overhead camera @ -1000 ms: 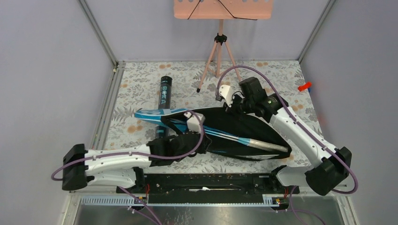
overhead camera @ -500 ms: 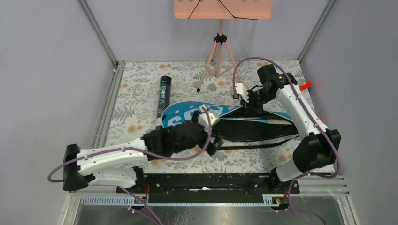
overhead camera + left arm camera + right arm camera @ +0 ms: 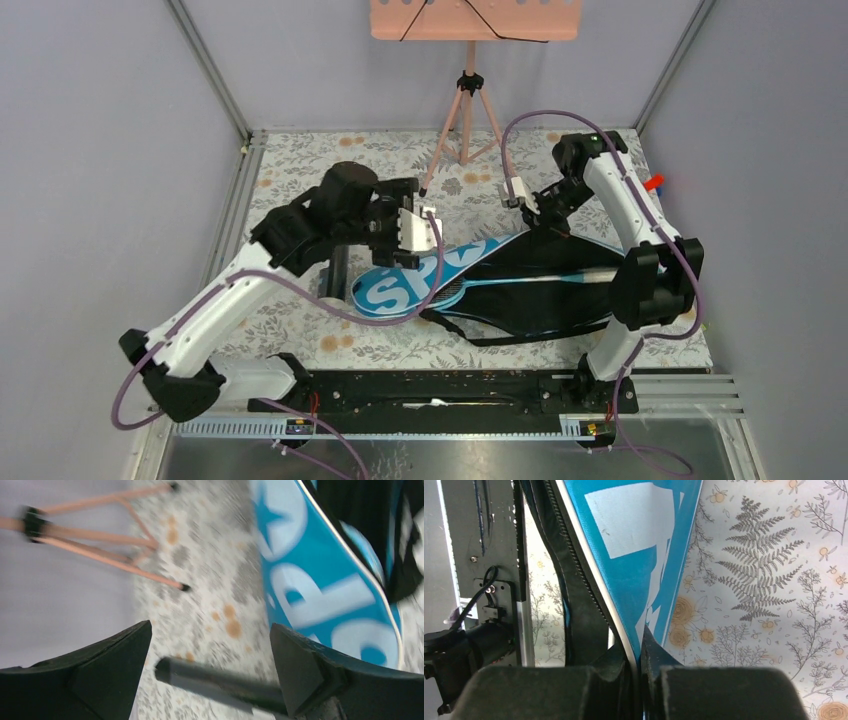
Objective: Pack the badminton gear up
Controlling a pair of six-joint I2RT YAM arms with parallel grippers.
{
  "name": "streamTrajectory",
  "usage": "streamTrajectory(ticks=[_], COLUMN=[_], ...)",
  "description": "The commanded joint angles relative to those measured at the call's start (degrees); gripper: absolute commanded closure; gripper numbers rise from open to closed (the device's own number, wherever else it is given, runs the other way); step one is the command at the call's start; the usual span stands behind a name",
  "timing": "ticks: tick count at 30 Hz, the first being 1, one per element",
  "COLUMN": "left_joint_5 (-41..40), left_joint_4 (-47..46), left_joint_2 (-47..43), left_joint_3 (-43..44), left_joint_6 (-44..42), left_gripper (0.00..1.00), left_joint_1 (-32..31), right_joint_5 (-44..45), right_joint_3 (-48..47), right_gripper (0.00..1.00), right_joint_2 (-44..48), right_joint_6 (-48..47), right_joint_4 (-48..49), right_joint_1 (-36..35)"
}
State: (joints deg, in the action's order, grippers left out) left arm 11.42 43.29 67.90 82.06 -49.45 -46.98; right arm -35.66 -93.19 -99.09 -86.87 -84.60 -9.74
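1. bag (image 3: 425, 283) lies mid-table. right gripper (image 3: 639, 647) is pinched tight on its zip edge.
2. left gripper (image 3: 210, 630) has jaws wide apart and holds nothing. it hovers high up, right of the tube (image 3: 215, 682), which lies on the table left of the bag.
3. done, i'd say: a racket handle (image 3: 592, 273) shows inside the bag. left: tube not packed, bag looks unzipped.
4. count: 1 bag, 1 tube, 1 handle visible. can't tell if there's a second racket. 0 shuttlecocks in view.

The blue bag (image 3: 624, 580) is woven cloth, matt and slightly coarse. The floral table cover (image 3: 749, 650) looks smooth and matt, and the black tube (image 3: 215, 682) has a dull finish.
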Motion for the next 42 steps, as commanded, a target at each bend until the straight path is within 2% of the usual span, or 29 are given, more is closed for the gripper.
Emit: streamTrajectory(ticks=[1, 4, 9, 12, 17, 20, 23, 26, 28, 33, 35, 37, 39, 42], left_joint_5=[6.82, 11.76, 14.64, 16.96, 7.05, 6.56, 0.50, -4.12, -6.76, -5.51, -3.68, -3.27, -2.96, -2.11], left_joint_4=[22.57, 22.86, 4.85, 2.02, -5.26, -7.12, -18.76, -22.66, -26.63, -32.22, -33.88, -34.49, -35.19, -34.51], left_joint_2=[3.95, 1.95, -8.81, -11.69, -8.43, -7.51, -10.51, -7.50, -6.13, -2.04, -0.69, 0.56, 1.15, 1.00], left_joint_3=[-0.09, -4.94, -17.64, -22.06, -29.69, -32.18, -41.01, -41.14, -42.71, -43.47, -43.61, -43.46, -43.47, -43.20], left_joint_6=[-14.02, -13.00, 0.00, 4.96, 11.45, 11.09, 8.50, 8.86, 5.54, 1.01, -0.30, -1.69, -1.82, -1.94], left_gripper=[0.01, 0.01, 0.01, 0.01, 0.01, 0.01, 0.01, 0.02, 0.02, 0.06, 0.19, 0.44, 0.63, 0.83], left_joint_1=[2.60, 3.03, 3.32, 3.13, 3.12, 3.13, 3.17, 3.74, 4.21, 7.12, 8.40, 8.93, 9.33, 9.45], right_joint_5=[-5.36, -5.00, -4.93, -4.77, -5.99, -5.98, -6.39, -5.96, -5.92, -5.31, -5.01, -4.55, -4.38, -4.43], right_joint_3=[-6.25, -10.70, -10.97, -10.81, -11.02, -11.16, -11.10, -11.21, -11.45, -11.04, -11.13, -11.34, -11.48, -11.58], right_gripper=[1.00, 1.00, 1.00, 1.00, 1.00, 1.00, 1.00, 1.00, 1.00, 1.00, 1.00, 1.00, 1.00, 0.93], right_joint_2=[-3.69, -7.52, -8.01, -7.52, -7.46, -7.99, -8.14, -8.22, -8.24, -7.69, -7.76, -7.98, -8.08, -7.98], right_joint_6=[-4.74, -3.54, -1.14, -0.15, 0.65, 1.34, 1.14, 1.44, 1.44, 1.35, 1.44, 1.90, 2.05, 2.36], right_joint_4=[-8.90, -12.60, -12.61, -12.61, -12.70, -12.70, -12.70, -12.78, -12.80, -12.88, -12.87, -12.87, -12.87, -12.81], right_joint_1=[2.39, 2.70, 2.70, 2.70, 2.65, 2.71, 2.68, 2.68, 2.68, 2.70, 2.71, 2.70, 2.70, 2.71])
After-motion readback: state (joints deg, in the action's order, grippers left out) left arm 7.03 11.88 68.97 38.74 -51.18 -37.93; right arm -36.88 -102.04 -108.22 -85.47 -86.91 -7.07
